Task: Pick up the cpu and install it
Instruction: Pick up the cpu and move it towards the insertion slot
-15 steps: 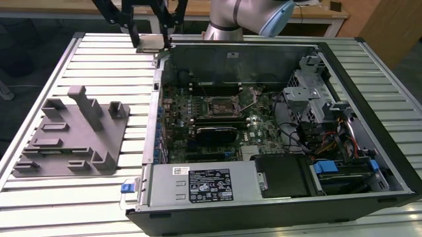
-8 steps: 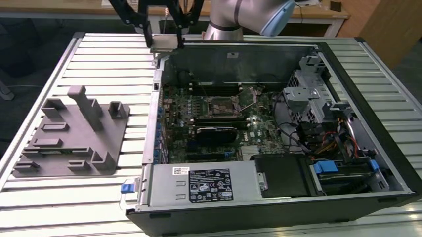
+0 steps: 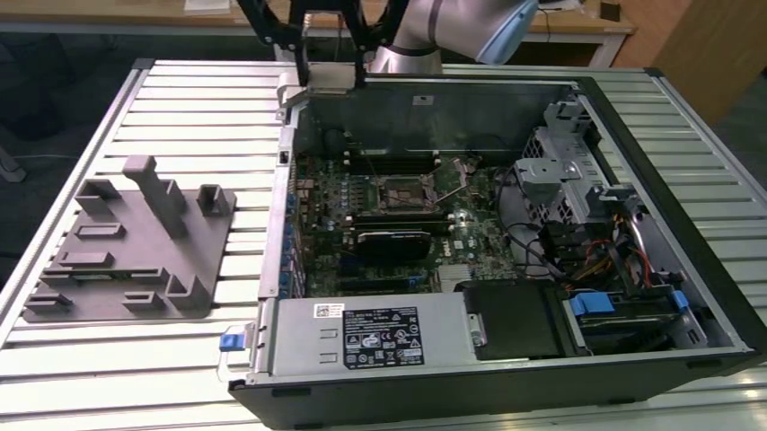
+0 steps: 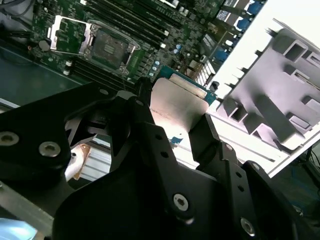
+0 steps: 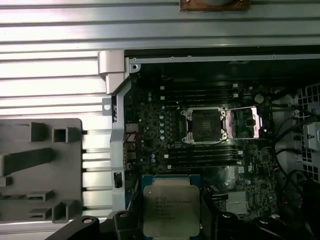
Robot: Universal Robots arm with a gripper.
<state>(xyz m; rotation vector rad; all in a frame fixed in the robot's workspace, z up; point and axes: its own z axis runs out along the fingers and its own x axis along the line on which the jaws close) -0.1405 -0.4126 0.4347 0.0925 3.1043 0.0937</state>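
The cpu (image 3: pixel 332 79) is a flat silver square with a green rim, and my gripper (image 3: pixel 332 65) is shut on it by its edges. It hangs in the air over the far wall of the open computer case (image 3: pixel 671 135). In both wrist views the cpu (image 5: pixel 171 210) (image 4: pixel 177 107) sits between the black fingers (image 4: pixel 207 135). The motherboard socket (image 3: pixel 401 190) (image 5: pixel 205 125) (image 4: pixel 107 47) lies open and bare in the middle of the green board, its metal frame (image 5: pixel 243 122) flipped aside. The cpu is well apart from the socket.
A grey moulded fixture (image 3: pixel 132 242) (image 5: pixel 40 170) (image 4: pixel 280 90) lies on the slatted table (image 3: pixel 180 99) at the exterior view's left of the case. Inside the case are a power supply (image 3: pixel 359 332), a drive cage (image 3: pixel 576 171), cables (image 3: pixel 599 260) and a silver heatsink (image 3: pixel 393 242).
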